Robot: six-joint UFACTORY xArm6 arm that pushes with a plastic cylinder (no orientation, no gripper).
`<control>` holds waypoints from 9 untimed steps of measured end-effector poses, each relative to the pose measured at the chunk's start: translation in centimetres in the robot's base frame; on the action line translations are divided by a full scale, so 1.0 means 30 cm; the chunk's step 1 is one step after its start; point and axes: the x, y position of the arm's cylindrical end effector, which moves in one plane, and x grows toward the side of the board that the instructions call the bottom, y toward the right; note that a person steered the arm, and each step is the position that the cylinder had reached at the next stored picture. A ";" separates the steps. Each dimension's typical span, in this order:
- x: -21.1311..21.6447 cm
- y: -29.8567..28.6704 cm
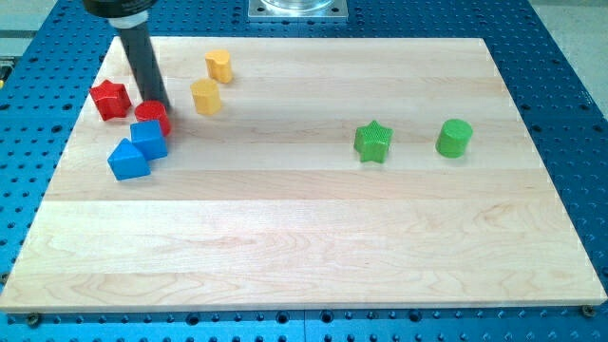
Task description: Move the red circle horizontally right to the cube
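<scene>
The red circle lies at the board's left, touching the blue cube just below it. A blue triangle-like block touches the cube's lower left. My tip stands at the red circle's top edge, touching it or nearly so; the dark rod rises to the view's top left. A red star lies to the left of the tip.
Two yellow blocks lie right of the rod: one close by, one above it. A green star and a green cylinder lie at the right. The wooden board rests on a blue perforated table.
</scene>
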 end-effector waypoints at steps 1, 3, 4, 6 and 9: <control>0.030 -0.040; 0.178 0.410; 0.180 0.328; 0.296 0.400; 0.493 0.652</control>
